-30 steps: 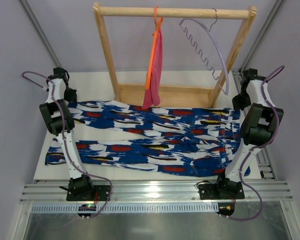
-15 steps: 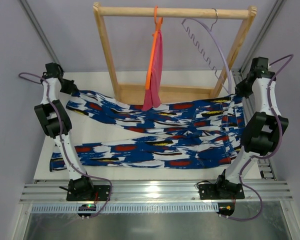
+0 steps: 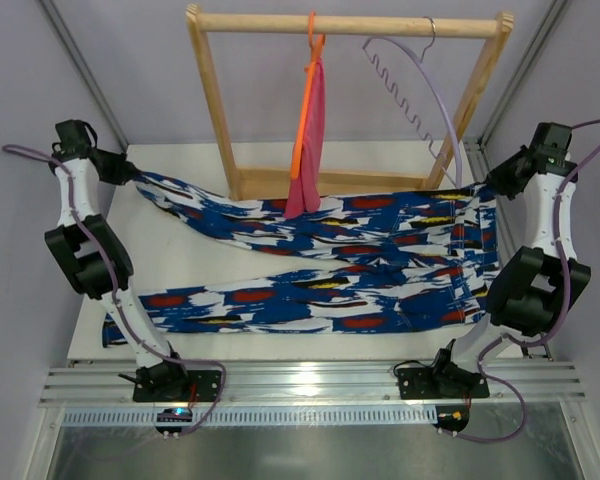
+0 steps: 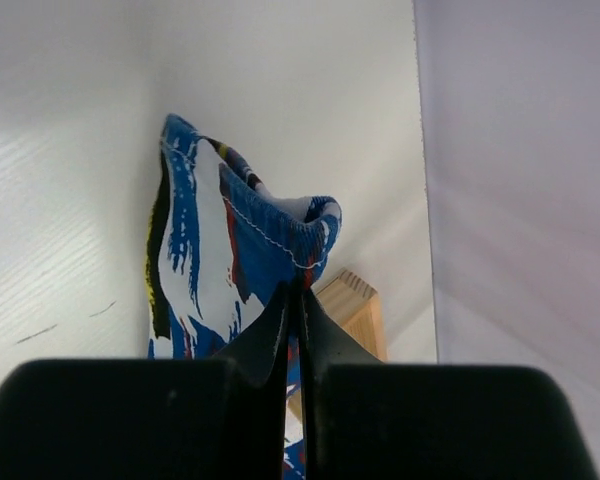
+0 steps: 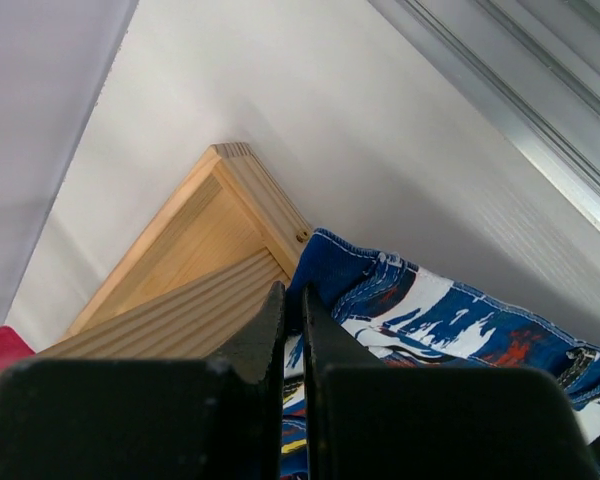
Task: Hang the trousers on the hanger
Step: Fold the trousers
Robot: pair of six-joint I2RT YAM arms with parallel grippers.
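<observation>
The trousers (image 3: pixel 320 262), printed in blue, white, red and black, stretch across the table and are lifted at both far corners. My left gripper (image 3: pixel 130 175) is shut on a leg hem (image 4: pixel 280 225) at the far left. My right gripper (image 3: pixel 492 183) is shut on the waistband corner (image 5: pixel 380 290) at the far right. The nearer leg (image 3: pixel 230 305) still lies on the table. The lilac hanger (image 3: pixel 420 95), with its wavy bar and metal hook, hangs on the wooden rack's top rail, above the trousers' right part.
A wooden rack (image 3: pixel 348 24) stands at the back of the table; its base bar (image 3: pixel 330 185) is just behind the raised cloth. An orange hanger with pink cloth (image 3: pixel 310 130) hangs from the rail's middle. The rack's base corners show in the wrist views (image 4: pixel 355 305) (image 5: pixel 220 260).
Both arms have swung outward and toward the back, lifting the trousers' far edge and pulling it taut toward the rack. The left jaws have closed fully on the hem.
</observation>
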